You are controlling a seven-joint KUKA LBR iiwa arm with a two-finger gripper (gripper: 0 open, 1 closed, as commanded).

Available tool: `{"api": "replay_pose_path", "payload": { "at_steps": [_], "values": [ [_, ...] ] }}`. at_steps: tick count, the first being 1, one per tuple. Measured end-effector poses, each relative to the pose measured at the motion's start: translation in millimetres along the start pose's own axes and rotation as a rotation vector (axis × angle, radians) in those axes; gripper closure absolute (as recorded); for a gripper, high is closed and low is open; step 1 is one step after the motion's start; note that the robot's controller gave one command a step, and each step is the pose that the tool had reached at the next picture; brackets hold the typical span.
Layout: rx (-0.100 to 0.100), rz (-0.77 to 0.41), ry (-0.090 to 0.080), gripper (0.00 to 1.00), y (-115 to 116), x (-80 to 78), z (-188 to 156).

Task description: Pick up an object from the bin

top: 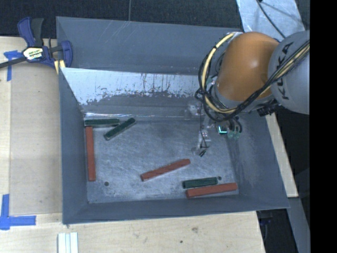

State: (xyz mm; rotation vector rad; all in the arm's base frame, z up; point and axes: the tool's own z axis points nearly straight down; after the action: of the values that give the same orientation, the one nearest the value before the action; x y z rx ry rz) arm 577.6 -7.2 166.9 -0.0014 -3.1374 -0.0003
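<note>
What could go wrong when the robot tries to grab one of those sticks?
The red-brown stick in the middle lies flat on the bin floor, so it might slip away. The dark green stick and the red-brown stick beside it lie close together by the front wall, so the arm could bump that wall or nudge both.

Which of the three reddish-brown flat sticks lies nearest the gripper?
The slanted reddish-brown flat stick mid-floor, its right end close to the gripper; the left-wall stick and near-edge stick lie farther off.
</note>
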Motion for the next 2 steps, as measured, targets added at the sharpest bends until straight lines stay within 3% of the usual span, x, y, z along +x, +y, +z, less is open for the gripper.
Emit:
{"api": "replay_pose_path", "payload": {
  "at_steps": [1, 2],
  "values": [
    [-0.001, 0.037, -0.003, 0.00, 9.5, 96.5, 91.4],
    [0.000, 0.035, -0.008, 1.00, 9.3, 93.6, 88.4]
  ]
}}
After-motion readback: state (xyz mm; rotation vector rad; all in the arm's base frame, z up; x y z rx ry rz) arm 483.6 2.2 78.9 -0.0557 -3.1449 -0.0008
